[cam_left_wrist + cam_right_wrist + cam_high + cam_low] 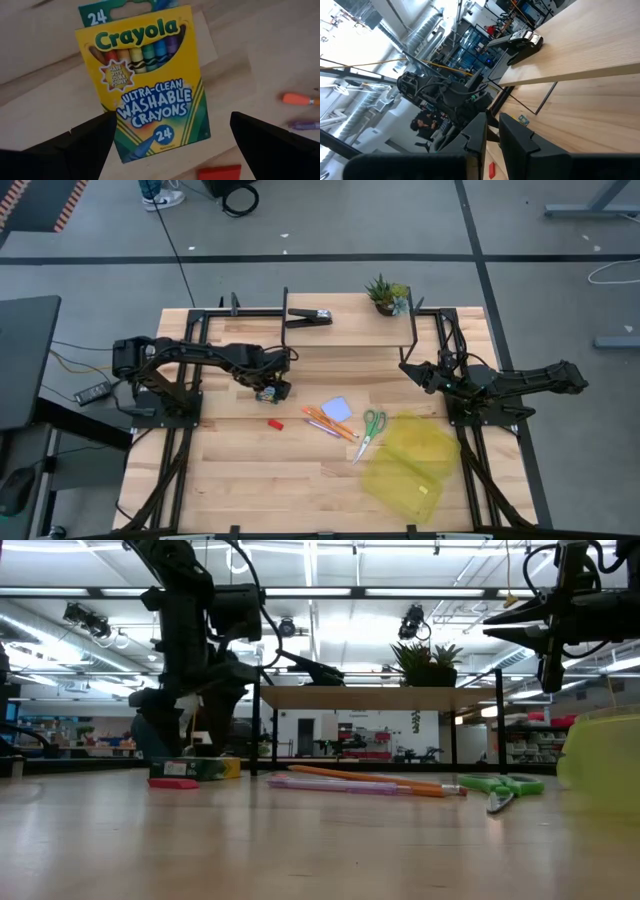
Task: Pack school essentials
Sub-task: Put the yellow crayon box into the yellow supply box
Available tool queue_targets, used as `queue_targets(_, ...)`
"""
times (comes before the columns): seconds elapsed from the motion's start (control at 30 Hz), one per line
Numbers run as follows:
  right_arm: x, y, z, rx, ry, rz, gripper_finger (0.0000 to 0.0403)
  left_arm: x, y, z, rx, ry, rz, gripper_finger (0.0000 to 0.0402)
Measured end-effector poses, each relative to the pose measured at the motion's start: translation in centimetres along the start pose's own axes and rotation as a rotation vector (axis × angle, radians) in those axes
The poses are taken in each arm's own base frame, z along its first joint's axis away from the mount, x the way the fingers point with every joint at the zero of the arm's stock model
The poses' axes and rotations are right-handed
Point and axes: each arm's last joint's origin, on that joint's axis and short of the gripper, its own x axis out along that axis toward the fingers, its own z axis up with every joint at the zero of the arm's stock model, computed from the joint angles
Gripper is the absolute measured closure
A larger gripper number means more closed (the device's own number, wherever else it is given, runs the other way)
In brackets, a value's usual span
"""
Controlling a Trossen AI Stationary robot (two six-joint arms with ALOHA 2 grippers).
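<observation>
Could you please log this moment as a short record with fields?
left gripper: open, jaws either side of the crayon box, which lies flat on the table
right gripper: raised by the shelf, holding nothing
pouch: yellow, near the right arm
pencils: mid-table, beside the scissors
notepad: just beyond the pencils
red piece: near the crayon box
packed so far: nothing visible
</observation>
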Motion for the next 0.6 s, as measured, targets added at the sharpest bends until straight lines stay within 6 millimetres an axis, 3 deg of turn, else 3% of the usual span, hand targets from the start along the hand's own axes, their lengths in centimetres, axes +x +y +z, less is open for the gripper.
queue_targets(0.6, 0.0, 0.0, 0.0, -0.014, 0.002, 0.002, 0.0346, -0.2, 1.4, -0.3, -0.138, 0.118, 0.075, 0.0002)
